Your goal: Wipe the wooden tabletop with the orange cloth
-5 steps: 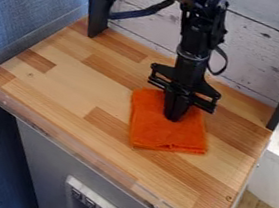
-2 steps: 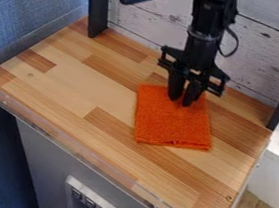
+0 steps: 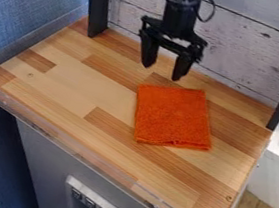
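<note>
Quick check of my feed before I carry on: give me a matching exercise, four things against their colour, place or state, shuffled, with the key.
1. claw
2. cloth
3. plank backdrop
4. side wall

A. whitewashed, behind the wooden tabletop
B. orange, lying flat on the wood
C. blue, at the view's left side
D. open, holding nothing

Pairs: 1-D, 2-B, 3-A, 4-C

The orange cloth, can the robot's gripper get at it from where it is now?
Probably yes: the gripper hangs open just behind the orange cloth, which lies flat on the wooden table, and nothing visible stands between them.
</note>
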`<state>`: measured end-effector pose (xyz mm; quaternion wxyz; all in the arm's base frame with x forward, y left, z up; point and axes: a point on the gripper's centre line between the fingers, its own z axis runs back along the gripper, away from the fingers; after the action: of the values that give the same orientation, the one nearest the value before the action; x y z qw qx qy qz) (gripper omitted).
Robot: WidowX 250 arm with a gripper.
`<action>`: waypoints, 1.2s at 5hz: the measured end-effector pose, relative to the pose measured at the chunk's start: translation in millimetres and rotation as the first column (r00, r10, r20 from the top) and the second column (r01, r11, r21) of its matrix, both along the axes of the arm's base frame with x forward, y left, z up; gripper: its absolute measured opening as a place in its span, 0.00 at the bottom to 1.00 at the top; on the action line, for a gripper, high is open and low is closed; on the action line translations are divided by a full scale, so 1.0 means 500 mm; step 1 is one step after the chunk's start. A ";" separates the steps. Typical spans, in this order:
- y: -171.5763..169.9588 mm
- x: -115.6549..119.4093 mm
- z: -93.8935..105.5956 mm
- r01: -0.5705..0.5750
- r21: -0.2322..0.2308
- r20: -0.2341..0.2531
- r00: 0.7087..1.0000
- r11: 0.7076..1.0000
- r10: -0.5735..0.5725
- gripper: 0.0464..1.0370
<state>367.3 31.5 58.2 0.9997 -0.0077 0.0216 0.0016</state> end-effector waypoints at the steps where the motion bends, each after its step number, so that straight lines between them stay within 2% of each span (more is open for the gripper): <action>1: 0.045 0.001 0.041 -0.002 -0.005 0.026 1.000 1.000 0.002 0.96; 2: 0.079 0.001 0.069 -0.003 -0.010 0.045 0.999 1.000 0.004 0.96; 4: 0.129 -0.014 0.119 0.006 0.012 0.100 0.995 1.000 -0.007 0.96; 6: 0.161 -0.040 0.121 0.016 0.017 0.065 0.998 1.000 -0.017 0.96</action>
<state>347.1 111.9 118.6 0.9999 0.0006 -0.0111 -0.0069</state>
